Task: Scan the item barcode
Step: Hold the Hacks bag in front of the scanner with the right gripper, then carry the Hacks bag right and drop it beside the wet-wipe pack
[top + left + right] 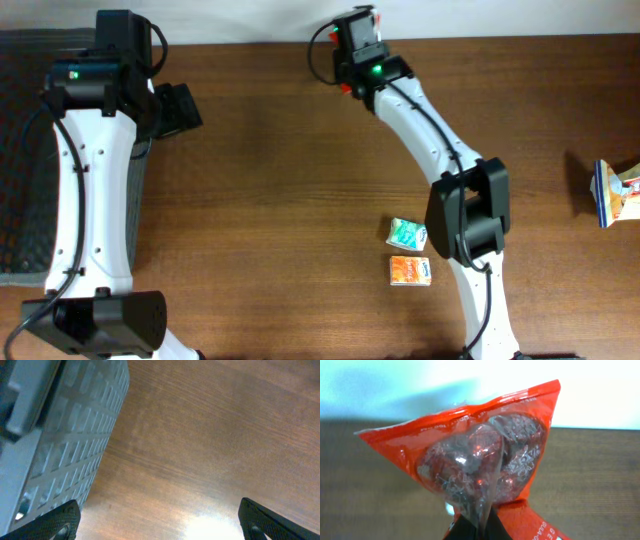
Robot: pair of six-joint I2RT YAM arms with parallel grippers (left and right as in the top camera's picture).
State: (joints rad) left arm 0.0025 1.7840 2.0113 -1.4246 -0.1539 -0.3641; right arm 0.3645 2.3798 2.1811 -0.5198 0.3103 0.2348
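Right gripper (476, 529) clamped on the red candy bag (480, 460) at the far edge of the table (280, 200); bag's long axis runs straight out from the jaws; left gripper (160, 522) wide open, empty, well apart.

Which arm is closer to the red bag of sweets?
Right. The right fingers are shut on the red bag at the far edge of the table; the left fingers hang open, well off to the side.

One red bag (480, 460), three packets (409, 271), one basket (75, 435)
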